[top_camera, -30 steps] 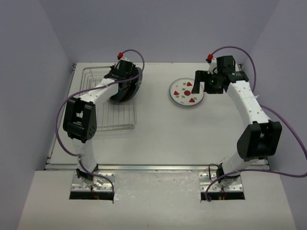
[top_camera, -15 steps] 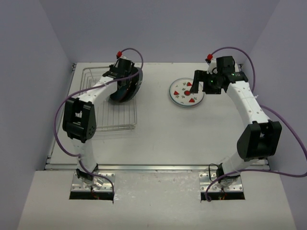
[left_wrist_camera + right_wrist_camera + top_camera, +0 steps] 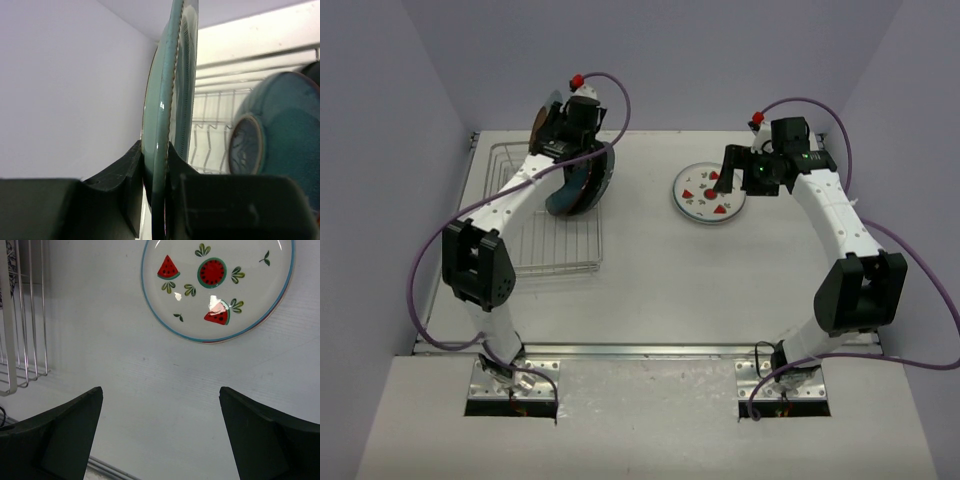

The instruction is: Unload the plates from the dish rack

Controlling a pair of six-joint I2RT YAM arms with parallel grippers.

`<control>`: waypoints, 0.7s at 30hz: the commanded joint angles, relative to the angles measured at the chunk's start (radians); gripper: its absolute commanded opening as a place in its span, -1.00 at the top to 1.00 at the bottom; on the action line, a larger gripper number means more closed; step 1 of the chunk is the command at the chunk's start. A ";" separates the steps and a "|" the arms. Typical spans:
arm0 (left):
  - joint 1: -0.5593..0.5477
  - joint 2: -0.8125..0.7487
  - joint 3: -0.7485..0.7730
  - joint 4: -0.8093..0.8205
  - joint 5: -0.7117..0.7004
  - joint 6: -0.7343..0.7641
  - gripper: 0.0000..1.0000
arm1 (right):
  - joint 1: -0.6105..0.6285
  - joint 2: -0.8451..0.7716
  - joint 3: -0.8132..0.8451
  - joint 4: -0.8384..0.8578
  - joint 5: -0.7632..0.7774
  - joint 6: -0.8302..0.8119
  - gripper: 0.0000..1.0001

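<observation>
Now we see L gripper (image 3: 155, 172) clamped on the rim of a teal plate (image 3: 167, 100), held upright above the dish rack (image 3: 525, 250), far end. R gripper (image 3: 160, 395), jaws wide, hovers over the watermelon plate (image 3: 217, 287), lying flat right of the rack.

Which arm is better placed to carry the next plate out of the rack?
Left. The left gripper is shut on the rim of a green plate over the dish rack; the right gripper hangs open and empty near the watermelon plate.
</observation>
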 commanded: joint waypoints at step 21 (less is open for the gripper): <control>0.258 -0.607 -0.246 -0.038 1.606 -0.611 1.00 | 0.003 -0.285 -0.358 0.695 -0.532 0.247 -0.98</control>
